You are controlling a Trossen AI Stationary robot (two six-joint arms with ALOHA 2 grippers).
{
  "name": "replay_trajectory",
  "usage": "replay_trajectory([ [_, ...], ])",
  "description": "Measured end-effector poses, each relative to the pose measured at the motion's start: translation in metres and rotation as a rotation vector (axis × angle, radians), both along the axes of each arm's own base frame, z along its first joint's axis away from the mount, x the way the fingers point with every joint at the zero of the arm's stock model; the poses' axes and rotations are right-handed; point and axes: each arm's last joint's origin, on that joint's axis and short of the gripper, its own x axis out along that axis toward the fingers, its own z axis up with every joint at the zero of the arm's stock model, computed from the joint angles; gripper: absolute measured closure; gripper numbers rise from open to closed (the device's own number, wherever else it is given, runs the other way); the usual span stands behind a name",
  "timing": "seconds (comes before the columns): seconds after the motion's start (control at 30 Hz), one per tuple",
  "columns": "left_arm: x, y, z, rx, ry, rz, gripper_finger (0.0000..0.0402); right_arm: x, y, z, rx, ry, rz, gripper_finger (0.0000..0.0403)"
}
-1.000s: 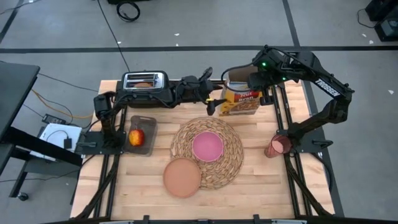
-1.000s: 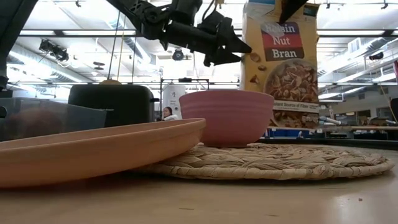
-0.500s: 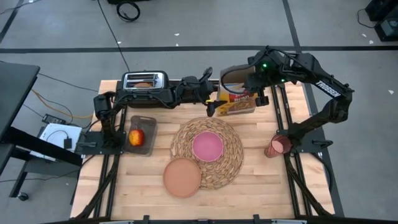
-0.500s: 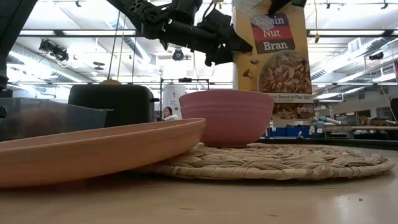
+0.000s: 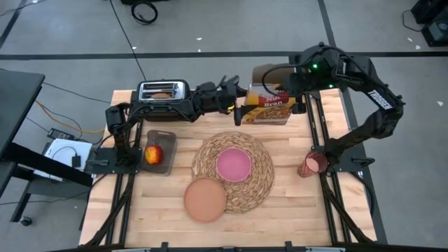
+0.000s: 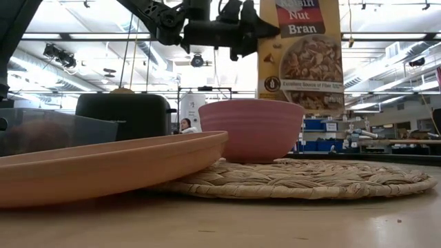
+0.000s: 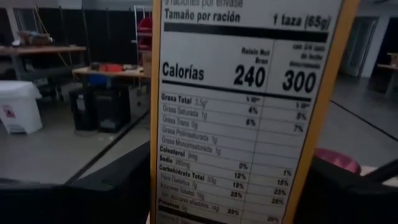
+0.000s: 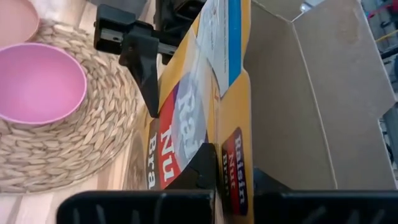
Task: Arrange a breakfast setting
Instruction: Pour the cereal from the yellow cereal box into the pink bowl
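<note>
The yellow-and-red cereal box [image 5: 269, 112] hangs upright above the table's far middle, its top open; it also shows in the low view [image 6: 300, 55]. My right gripper [image 5: 292, 94] is shut on its top. My left gripper [image 5: 239, 112] reaches level from the left and is closing on the box's narrow side panel [image 7: 242, 112]. The pink bowl [image 5: 233, 164] stands on the woven placemat [image 5: 203, 157]. The brownish plate [image 5: 205, 199] lies with one edge on the mat's near left rim. The pink cup [image 5: 313, 164] stands at the right. The spoon is not seen. My left gripper is closing on the box at its narrow nutrition panel [image 7: 186, 155], one finger [image 8: 142, 62] by the front face, the other by the back. The fingers come level from the table's left. The box hangs clear of the table. My right gripper holds a wall of the box at its open top edge [image 8: 233, 155], one finger [image 8: 202, 171] outside and one [image 8: 267, 183] inside. The fingers come from above, pointing down. The box hangs upright below them, lifted clear.
A black toaster [image 5: 162, 94] with a toast slice in its slot stands at the far left. A red apple [image 5: 152, 153] lies in a clear container [image 5: 165, 140] at the left. Bare wood lies along the near edge and between the mat and the cup.
My right gripper has lifted the cereal box higher, between my left gripper's fingers. The box has risen above the bowl's rim in the low view. My left gripper has gone up with it.
</note>
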Motion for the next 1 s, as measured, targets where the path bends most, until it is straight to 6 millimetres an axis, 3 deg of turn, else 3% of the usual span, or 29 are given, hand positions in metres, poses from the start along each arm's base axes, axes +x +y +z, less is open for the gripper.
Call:
replay_trajectory([
  [0.23,0.0,-0.001,0.003,0.005,-0.02,-0.003,0.0187,-0.004,0.001,0.003,-0.007,-0.019,-0.001,0.0396],
  [0.4,-0.005,-0.001,0.011,0.013,-0.028,-0.003,0.0196,-0.003,0.001,0.005,0.007,-0.059,-0.023,0.0379],
  [0.53,-0.014,0.002,0.024,0.014,-0.037,0.012,0.0195,-0.004,0.001,0.012,0.026,-0.143,-0.056,0.0328],
  [0.67,-0.027,0.005,0.042,0.015,-0.053,0.028,0.0198,-0.013,0.007,0.031,0.009,-0.339,-0.059,0.0258],
  [0.87,-0.053,0.007,0.078,0.043,-0.141,0.055,0.0198,-0.051,0.019,0.066,-0.013,-0.661,-0.066,0.0167],
  [1.0,-0.072,0.004,0.102,0.05,-0.206,0.067,0.0199,-0.079,0.028,0.073,0.032,-0.758,-0.069,0.0124],
])
